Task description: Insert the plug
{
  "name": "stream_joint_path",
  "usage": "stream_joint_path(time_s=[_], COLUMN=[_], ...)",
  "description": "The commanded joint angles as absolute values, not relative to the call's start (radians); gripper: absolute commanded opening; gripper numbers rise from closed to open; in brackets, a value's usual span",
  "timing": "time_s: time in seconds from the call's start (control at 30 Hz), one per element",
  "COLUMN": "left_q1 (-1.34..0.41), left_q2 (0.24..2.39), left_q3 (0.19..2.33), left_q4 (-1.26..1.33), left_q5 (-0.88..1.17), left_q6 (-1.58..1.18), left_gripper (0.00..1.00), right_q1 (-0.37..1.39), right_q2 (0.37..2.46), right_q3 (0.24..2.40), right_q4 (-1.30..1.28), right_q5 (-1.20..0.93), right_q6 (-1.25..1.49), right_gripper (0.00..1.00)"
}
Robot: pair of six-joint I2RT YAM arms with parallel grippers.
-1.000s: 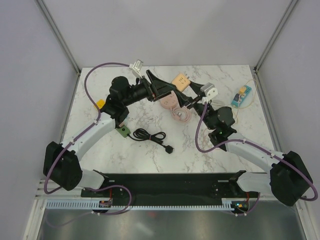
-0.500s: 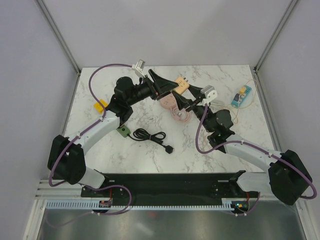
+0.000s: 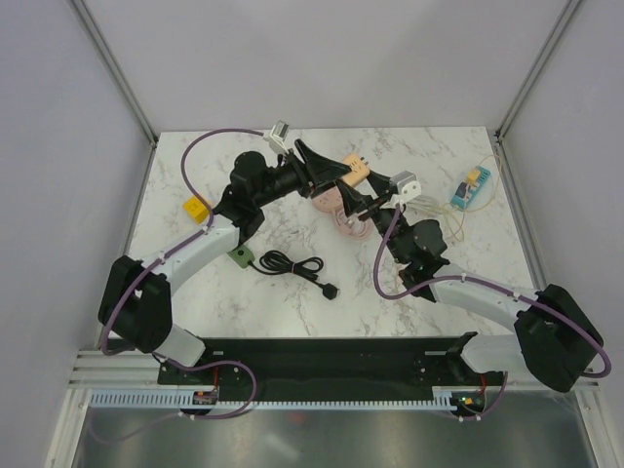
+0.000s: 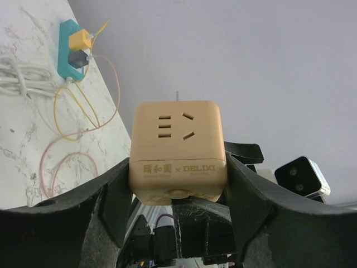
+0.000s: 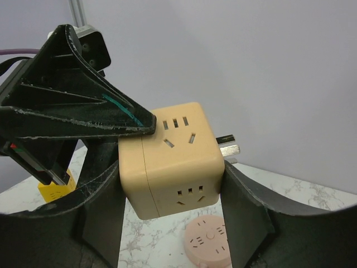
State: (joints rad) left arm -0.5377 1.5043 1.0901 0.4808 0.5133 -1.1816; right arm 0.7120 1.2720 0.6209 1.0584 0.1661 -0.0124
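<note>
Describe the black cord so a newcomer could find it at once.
On the marble table, look at the near half, in the middle. The black cord lies there in a loose coil beside a small green block, ending in a black plug. It is the only black cable; the pink coil sits further back.

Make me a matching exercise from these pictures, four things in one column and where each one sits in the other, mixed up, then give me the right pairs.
Things:
1. socket cube
2. black cable
3. yellow block
4. teal strip

Places:
A. coiled near the middle of the table
B. lying at the far right side of the table
C. held in the right gripper, up off the table
D. lying at the left side of the table

Pairs: 1-C, 2-A, 3-D, 4-B
</note>
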Motion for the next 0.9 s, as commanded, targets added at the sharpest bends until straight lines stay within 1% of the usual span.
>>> stream_joint_path(time_s=[0.0, 0.03, 0.07, 0.13, 0.17, 0.2, 0.23, 0.27, 0.3, 0.33, 0.37, 0.5, 0.53, 0.57, 0.63, 0.67, 0.77, 0.83, 0.87], left_q1=[-0.554, -0.554, -0.554, -0.554, -0.554, -0.554, -0.554, -0.552, -0.549, -0.549, -0.546, -0.534, -0.531, -0.520, -0.502, -0.480, -0.417, -0.379, -0.371], left_q2=[1.511, 1.514, 1.528, 1.542, 1.546, 1.552, 1.552, 1.552, 1.548, 1.545, 1.543, 1.534, 1.529, 1.526, 1.517, 1.500, 1.476, 1.474, 1.479], left_q3=[1.092, 1.095, 1.097, 1.107, 1.111, 1.114, 1.120, 1.124, 1.132, 1.150, 1.161, 1.204, 1.222, 1.229, 1.215, 1.200, 1.163, 1.192, 1.212], left_q4=[0.518, 0.532, 0.543, 0.548, 0.546, 0.543, 0.534, 0.499, 0.465, 0.431, 0.364, 0.220, 0.189, 0.167, 0.191, 0.213, 0.253, 0.172, 0.140], left_q5=[0.540, 0.551, 0.558, 0.580, 0.586, 0.598, 0.600, 0.600, 0.604, 0.606, 0.607, 0.653, 0.664, 0.682, 0.767, 0.800, 0.928, 1.029, 1.070], left_q6=[-1.204, -1.207, -1.213, -1.235, -1.238, -1.232, -1.221, -1.206, -1.159, -1.129, -1.071, -0.924, -0.892, -0.834, -0.798, -0.786, -0.692, -0.632, -0.561], left_gripper=[0.70, 0.65, 0.51, 0.33, 0.19, 0.13, 0.08, 0.02, 0.02, 0.02, 0.02, 0.02, 0.02, 0.02, 0.02, 0.02, 0.02, 0.02, 0.02], right_q1=[0.722, 0.723, 0.726, 0.727, 0.727, 0.729, 0.729, 0.730, 0.727, 0.729, 0.727, 0.729, 0.729, 0.727, 0.726, 0.726, 0.727, 0.726, 0.726], right_q2=[1.284, 1.288, 1.290, 1.296, 1.296, 1.293, 1.286, 1.278, 1.254, 1.235, 1.215, 1.067, 1.046, 1.025, 0.994, 0.989, 0.973, 0.953, 0.945], right_q3=[0.649, 0.655, 0.657, 0.657, 0.657, 0.657, 0.654, 0.646, 0.638, 0.631, 0.623, 0.638, 0.658, 0.669, 0.699, 0.704, 0.718, 0.718, 0.715], right_q4=[1.147, 1.138, 1.135, 1.118, 1.106, 1.095, 1.083, 1.057, 1.042, 1.022, 0.953, 0.656, 0.512, 0.441, 0.263, 0.223, 0.094, 0.022, 0.003], right_q5=[0.210, 0.210, 0.201, 0.190, 0.187, 0.187, 0.187, 0.184, 0.173, 0.167, 0.160, 0.136, 0.171, 0.182, 0.195, 0.192, 0.132, 0.126, 0.153], right_q6=[-0.023, -0.021, -0.023, -0.029, -0.026, -0.018, -0.002, -0.002, 0.027, 0.049, 0.064, 0.165, 0.207, 0.295, 0.377, 0.443, 0.529, 0.572, 0.609], right_gripper=[0.00, 0.00, 0.00, 0.00, 0.04, 0.11, 0.27, 0.38, 0.51, 0.87, 0.98, 0.98, 0.98, 0.98, 0.98, 0.98, 0.98, 0.98, 0.98])
